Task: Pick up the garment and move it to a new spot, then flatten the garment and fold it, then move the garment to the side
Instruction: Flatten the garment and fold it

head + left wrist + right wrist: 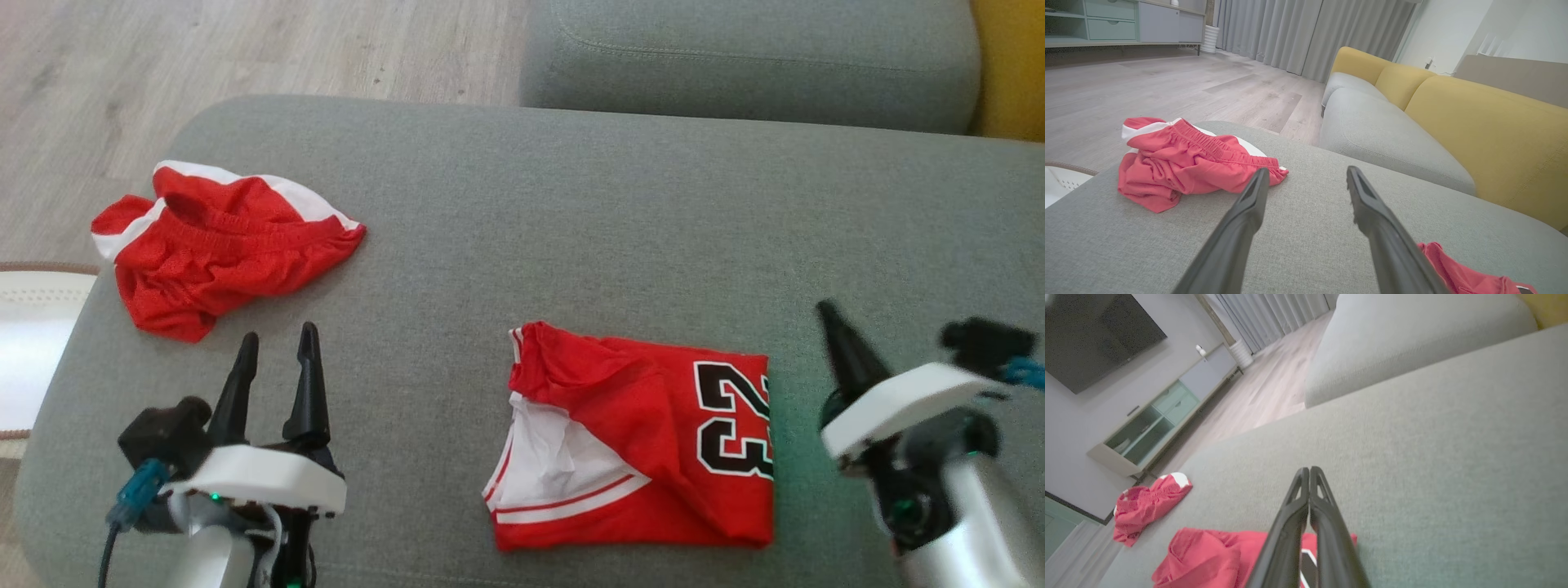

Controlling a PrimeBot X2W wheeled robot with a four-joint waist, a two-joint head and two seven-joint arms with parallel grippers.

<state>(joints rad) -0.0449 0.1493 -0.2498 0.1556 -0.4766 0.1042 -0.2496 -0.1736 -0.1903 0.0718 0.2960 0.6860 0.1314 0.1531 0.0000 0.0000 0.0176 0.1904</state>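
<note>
The right tool (pixel 1309 470) is held closed over a grey cushion (pixel 1433 437); a red jersey (pixel 1208 557) is partly hidden behind it, red shorts (pixel 1147 502) bunched farther off.

Soft, even daylight with faint shadows; right wrist view slightly blurred, wide-angle edges bent

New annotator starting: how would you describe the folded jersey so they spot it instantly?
Start at the grey sofa cushion, near its front edge. The folded red jersey lies there; unlike the crumpled red shorts far left, it shows a black 23.
</note>
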